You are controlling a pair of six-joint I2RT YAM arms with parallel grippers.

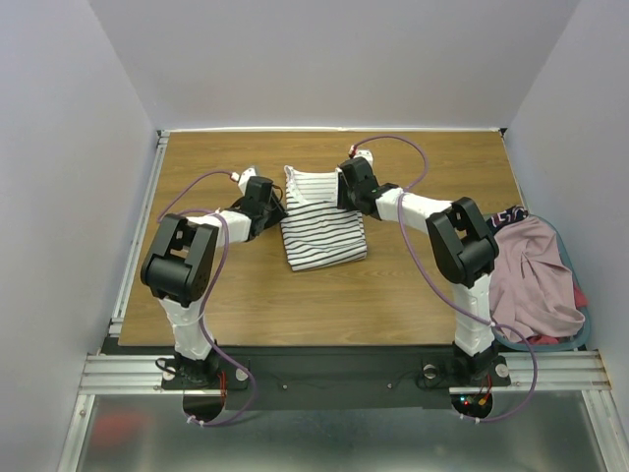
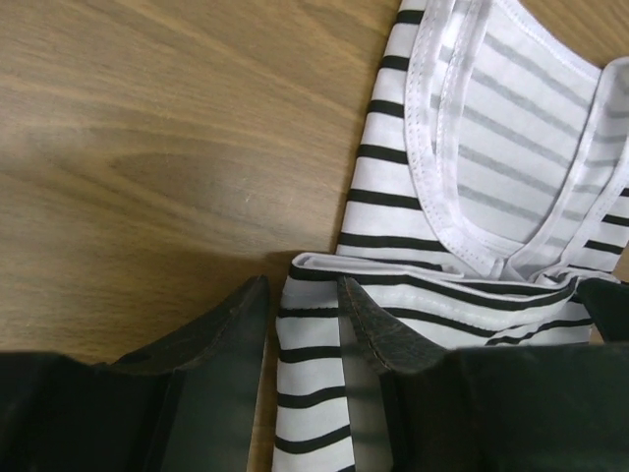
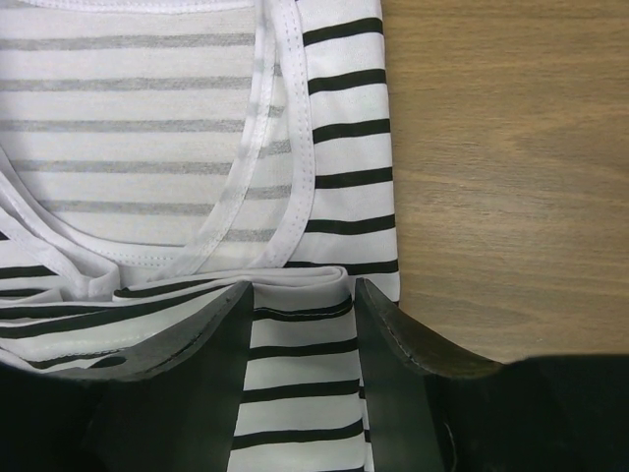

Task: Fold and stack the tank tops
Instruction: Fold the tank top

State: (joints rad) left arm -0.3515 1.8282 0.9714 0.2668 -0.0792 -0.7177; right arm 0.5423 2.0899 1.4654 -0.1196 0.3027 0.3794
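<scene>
**Operator:** Report the position of the striped top.

**Technician:** The striped top (image 1: 324,231) lies flat at the middle of the table (image 1: 442,295). The neckline points to the far edge and the hem is folded up to the neckline.

**Operator:** Left gripper status?

**Technician:** The left gripper (image 2: 300,285) is at the left corner of the folded-up hem with its jaws parted. The left hem corner lies flat between the fingers, with a sliver of clearance on the outer side. Nothing is pinched.

**Operator:** Right gripper status?

**Technician:** The right gripper (image 3: 300,287) is at the right corner of the folded-up hem, also with its jaws parted. The right hem corner spans the gap from finger to finger, face up and uncrushed. It is released, not grasping.

**Operator:** Strap condition?

**Technician:** Each strap lies extended toward the far edge. The hem edge sits just ahead of the fingertips, beside the neckline.

**Operator:** Location of the pink top?

**Technician:** The pink top (image 1: 531,275) is crumpled in the bin (image 1: 580,339) at the table's right edge, well apart from the striped top. A dark garment (image 1: 509,213) shows at its far side and a red garment (image 1: 580,295) at its right side.
</scene>
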